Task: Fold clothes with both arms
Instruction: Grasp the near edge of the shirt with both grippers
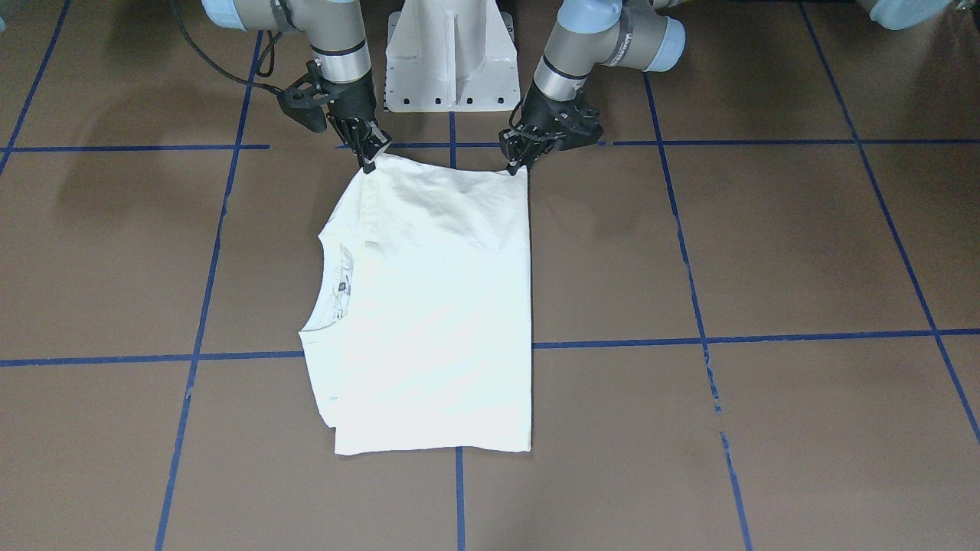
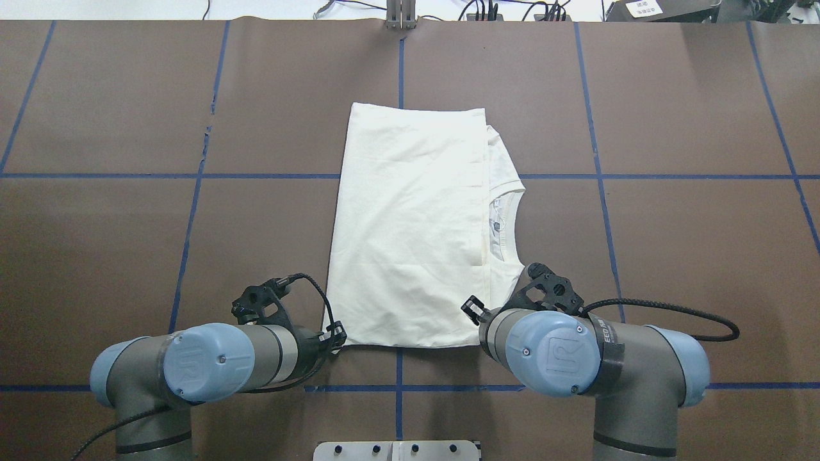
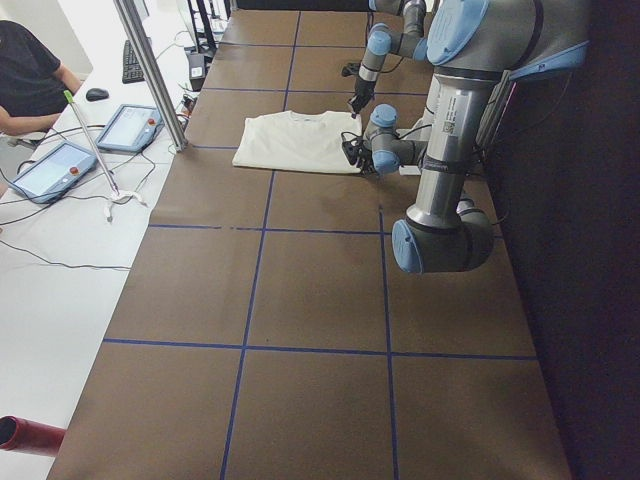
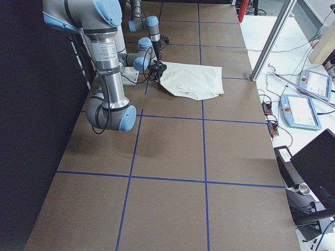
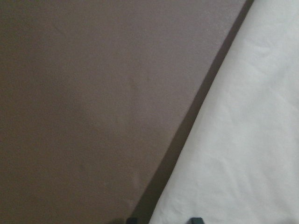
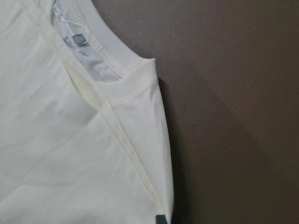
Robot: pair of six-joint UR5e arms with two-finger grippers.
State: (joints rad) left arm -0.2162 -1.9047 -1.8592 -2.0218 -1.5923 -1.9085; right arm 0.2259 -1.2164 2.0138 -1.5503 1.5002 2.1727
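Shirt part folded, probably one more fold left

The white shirt [image 1: 436, 306] lies flat just in front of the pedestal base [image 1: 449, 53]. Both arms reach down to its base-side corners: the left gripper [image 1: 521, 159] looks parted astride one (hard to see), and the right gripper [image 1: 370, 155] pinches the other.

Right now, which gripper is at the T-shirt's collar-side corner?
The right gripper: its corner of the white T-shirt lies beside the neckline; the left gripper is at the plain folded edge.
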